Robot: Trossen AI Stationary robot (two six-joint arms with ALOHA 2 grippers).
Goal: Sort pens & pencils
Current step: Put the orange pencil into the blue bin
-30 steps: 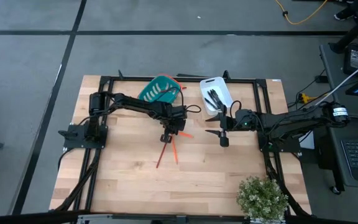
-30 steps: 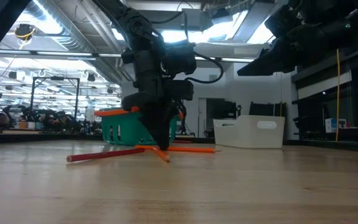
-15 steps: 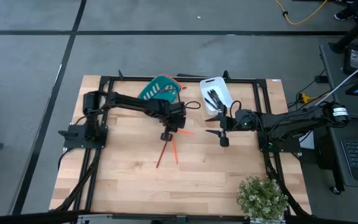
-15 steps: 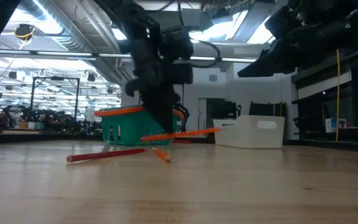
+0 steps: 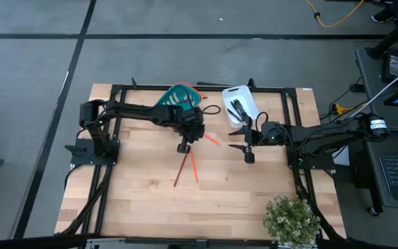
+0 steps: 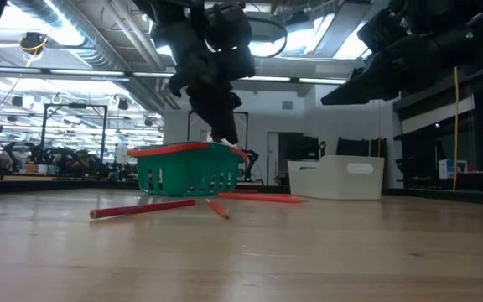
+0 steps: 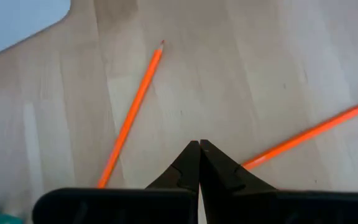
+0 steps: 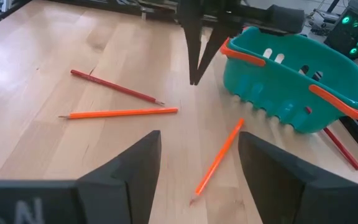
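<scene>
- High view: the left gripper (image 5: 183, 147) hangs above the table (image 5: 130, 200), just beside the teal basket (image 5: 177, 98), fingers shut on nothing. One orange pencil (image 5: 211, 140) lies loose on the side of that gripper away from the basket; a red-brown pencil (image 5: 181, 171) and a second orange pencil (image 5: 193, 167) lie farther from the basket, close together near their upper ends. The black pens (image 5: 238, 108) lie in the white bin (image 5: 249, 101), beside the basket. The right gripper (image 5: 241, 138) waits just in front of the bin, fingers spread wide, holding nothing. Bare wood extends from the pencils to the table's front edge.
- Low view: the left gripper (image 6: 231, 144) is raised level with the basket (image 6: 189, 171) rim; three pencils lie flat on the wood in front of the basket.
- Left wrist view: closed fingertips (image 7: 199, 148) meet in a point above bare wood between two orange pencils (image 7: 131, 114), touching neither.
- Right wrist view: the open fingers (image 8: 132, 171) frame three loose pencils (image 8: 118, 113) beside the basket (image 8: 294, 79); a red stick (image 8: 340, 147) lies at the basket's far side near the table frame.
</scene>
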